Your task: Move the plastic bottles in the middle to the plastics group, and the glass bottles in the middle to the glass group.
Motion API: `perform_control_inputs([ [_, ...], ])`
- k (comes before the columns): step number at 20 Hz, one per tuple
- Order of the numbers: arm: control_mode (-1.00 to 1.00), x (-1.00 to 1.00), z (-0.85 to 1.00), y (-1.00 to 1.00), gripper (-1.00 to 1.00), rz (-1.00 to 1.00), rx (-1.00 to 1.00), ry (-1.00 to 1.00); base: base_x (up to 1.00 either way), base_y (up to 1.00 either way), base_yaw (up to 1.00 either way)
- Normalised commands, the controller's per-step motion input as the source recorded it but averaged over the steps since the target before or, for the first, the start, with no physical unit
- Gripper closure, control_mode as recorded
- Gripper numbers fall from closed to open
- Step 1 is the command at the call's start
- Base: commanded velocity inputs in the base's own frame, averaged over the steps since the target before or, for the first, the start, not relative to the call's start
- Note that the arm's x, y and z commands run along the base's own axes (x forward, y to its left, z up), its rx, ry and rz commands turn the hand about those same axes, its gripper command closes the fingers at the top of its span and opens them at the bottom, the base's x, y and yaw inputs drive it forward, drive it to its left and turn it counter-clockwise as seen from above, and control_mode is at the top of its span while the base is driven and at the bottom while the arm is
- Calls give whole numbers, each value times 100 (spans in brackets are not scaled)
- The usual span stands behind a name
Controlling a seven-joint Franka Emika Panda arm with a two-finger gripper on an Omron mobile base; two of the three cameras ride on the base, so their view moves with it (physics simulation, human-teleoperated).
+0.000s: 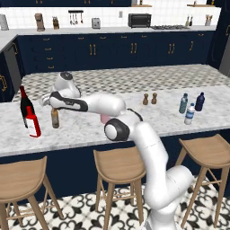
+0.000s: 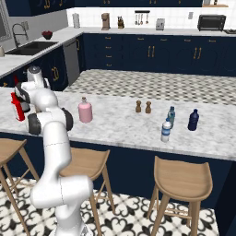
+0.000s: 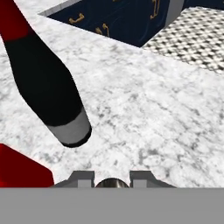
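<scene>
claw: the gripper [image 1: 54,106] is clenched on the neck of the brown beer bottle [image 1: 55,118], coming at it from above.
held thing: the bottle stands upright with its long axis vertical, its base at or just above the marble counter [image 1: 90,130]; cannot tell which.
target: the wine bottle [image 1: 25,106] and the red bottle [image 1: 33,122] stand just to the robot's left of it, near.
room: open marble between bottle and group; counter edge lies in front.
left to do: the pink bottle [image 2: 85,111] mid-counter; the water bottle [image 2: 166,131] is already near the navy bottle [image 2: 193,120] and teal bottle [image 2: 171,115].
</scene>
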Motion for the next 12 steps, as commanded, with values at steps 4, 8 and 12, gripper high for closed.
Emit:
perform_control_inputs([
  [4,-100,5,-23,6,100,0,0,-1,0,0,0],
  [8,-100,4,-1,13,100,0,0,0,0,0,0],
  [12,-100,7,-7,13,100,0,0,0,0,0,0],
])
